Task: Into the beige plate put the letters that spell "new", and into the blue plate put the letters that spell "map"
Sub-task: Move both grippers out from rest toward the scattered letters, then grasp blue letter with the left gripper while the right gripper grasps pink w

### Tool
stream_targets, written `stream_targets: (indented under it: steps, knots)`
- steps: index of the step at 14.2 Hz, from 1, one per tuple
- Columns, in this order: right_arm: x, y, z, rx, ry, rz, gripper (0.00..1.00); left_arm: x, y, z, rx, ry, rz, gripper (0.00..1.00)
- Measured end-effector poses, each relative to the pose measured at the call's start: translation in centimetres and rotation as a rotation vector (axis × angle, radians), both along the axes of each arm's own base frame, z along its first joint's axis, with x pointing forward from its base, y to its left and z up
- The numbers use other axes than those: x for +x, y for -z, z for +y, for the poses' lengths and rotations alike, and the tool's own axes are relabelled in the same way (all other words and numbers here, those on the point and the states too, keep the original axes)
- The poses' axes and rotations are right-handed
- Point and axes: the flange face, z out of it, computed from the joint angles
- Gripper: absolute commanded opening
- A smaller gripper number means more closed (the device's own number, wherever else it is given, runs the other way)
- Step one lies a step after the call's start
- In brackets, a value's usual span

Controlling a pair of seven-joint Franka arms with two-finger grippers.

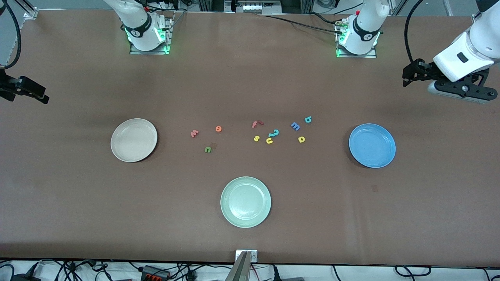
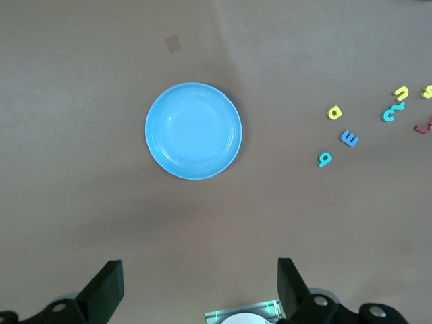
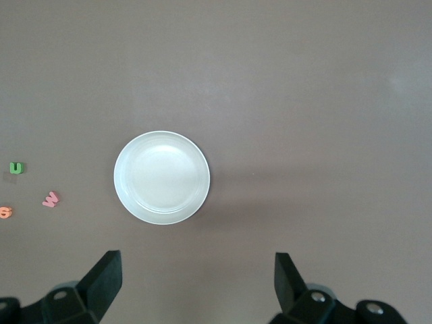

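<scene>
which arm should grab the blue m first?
Left, probably. The blue m lies toward the left arm's end of the table, beside the blue plate, and shows in the left wrist view. The left tool is open. The right tool, also open, waits over the table's other end.

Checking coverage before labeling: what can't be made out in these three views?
- Right gripper: front view's edge cuts off most of it; the arm runs out of frame.
- Left gripper: front view shows it side-on, so the jaw gap is unreadable there.
- Red f: cut by the left wrist view's edge.
- Orange e: cut by the right wrist view's edge.
- Green plate: in neither wrist view.
</scene>
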Motion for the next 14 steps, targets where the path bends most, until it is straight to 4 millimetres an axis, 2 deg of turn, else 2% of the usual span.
stream_targets:
  steps: [3,6,8,10,12,14]
  knots:
    - [0.0,0.0,0.0,0.000,-0.001,0.000,1.00,1.3,2.4,-0.3,-0.004,0.004,0.032,1.00]
    - [0.0,0.2,0.2,0.001,-0.004,0.006,1.00,2.9,4.7,-1.5,-0.010,0.025,0.029,1.00]
    - [0.5,1.7,1.4,0.005,-0.028,0.035,1.00,3.6,5.9,-1.9,-0.026,0.026,0.026,1.00]
    - [1.6,4.6,4.6,0.008,-0.086,0.084,1.00,4.3,6.7,-2.1,-0.035,0.023,0.018,1.00]
    - [3.1,8.7,9.9,0.004,-0.160,0.144,1.00,4.9,7.8,-3.3,-0.036,-0.007,0.014,1.00]
    - [4.3,13.5,15.7,-0.009,-0.208,0.178,1.00,5.2,9.8,-6.0,-0.029,-0.068,0.024,1.00]
